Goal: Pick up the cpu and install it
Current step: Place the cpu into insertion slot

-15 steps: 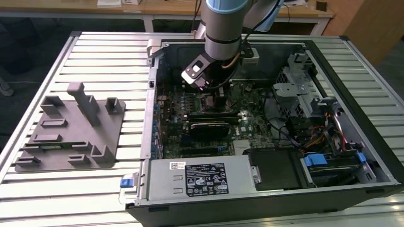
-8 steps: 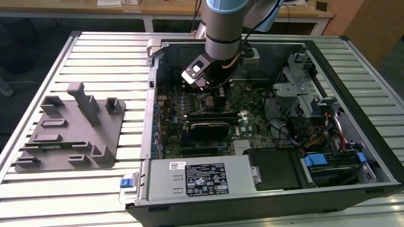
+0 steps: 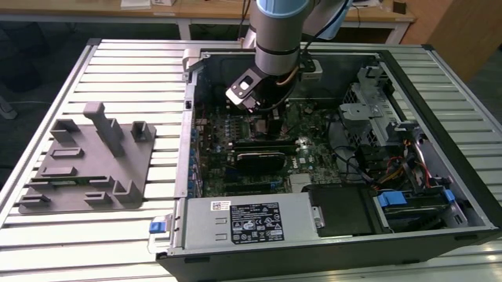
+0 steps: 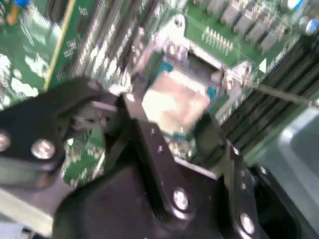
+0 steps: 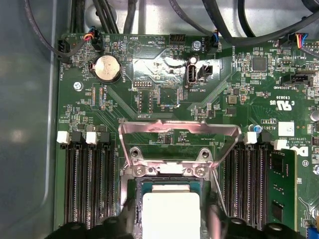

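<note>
- The gripper (image 5: 172, 226) has let go of the cpu (image 5: 172, 206), which sits in the open socket (image 5: 169, 172).
- The load plate (image 5: 179, 130) is flipped back to free the socket, which sits mid-motherboard (image 5: 149, 74), away from its edges.

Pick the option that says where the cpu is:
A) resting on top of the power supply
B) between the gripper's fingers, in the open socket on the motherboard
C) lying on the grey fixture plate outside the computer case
B: in both wrist views the cpu sits between the fingers of the gripper, in the open socket on the motherboard, with the retention frame flipped up.
</note>
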`<state>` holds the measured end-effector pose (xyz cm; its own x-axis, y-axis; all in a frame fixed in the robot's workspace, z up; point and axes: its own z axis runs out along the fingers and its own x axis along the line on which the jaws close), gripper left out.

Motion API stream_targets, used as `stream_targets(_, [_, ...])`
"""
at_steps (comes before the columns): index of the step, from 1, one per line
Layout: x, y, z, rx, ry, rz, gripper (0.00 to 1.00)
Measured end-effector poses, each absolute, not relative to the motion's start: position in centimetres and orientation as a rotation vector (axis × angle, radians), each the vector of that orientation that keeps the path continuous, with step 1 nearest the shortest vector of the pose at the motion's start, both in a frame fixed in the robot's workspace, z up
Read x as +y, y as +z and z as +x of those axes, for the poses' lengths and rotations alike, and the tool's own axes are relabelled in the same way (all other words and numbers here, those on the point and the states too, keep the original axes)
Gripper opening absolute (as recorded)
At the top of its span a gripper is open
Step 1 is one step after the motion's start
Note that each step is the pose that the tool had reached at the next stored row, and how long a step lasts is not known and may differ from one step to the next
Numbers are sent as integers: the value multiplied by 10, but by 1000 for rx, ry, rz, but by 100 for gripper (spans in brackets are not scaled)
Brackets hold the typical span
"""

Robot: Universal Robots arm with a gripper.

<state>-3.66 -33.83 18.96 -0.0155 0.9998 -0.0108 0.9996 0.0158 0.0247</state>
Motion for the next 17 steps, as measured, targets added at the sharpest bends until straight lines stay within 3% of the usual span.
stream_targets(1, [-339,190,-37,2221,15,2186,67])
stream_targets(17, [-339,206,-37,2221,14,2186,67])
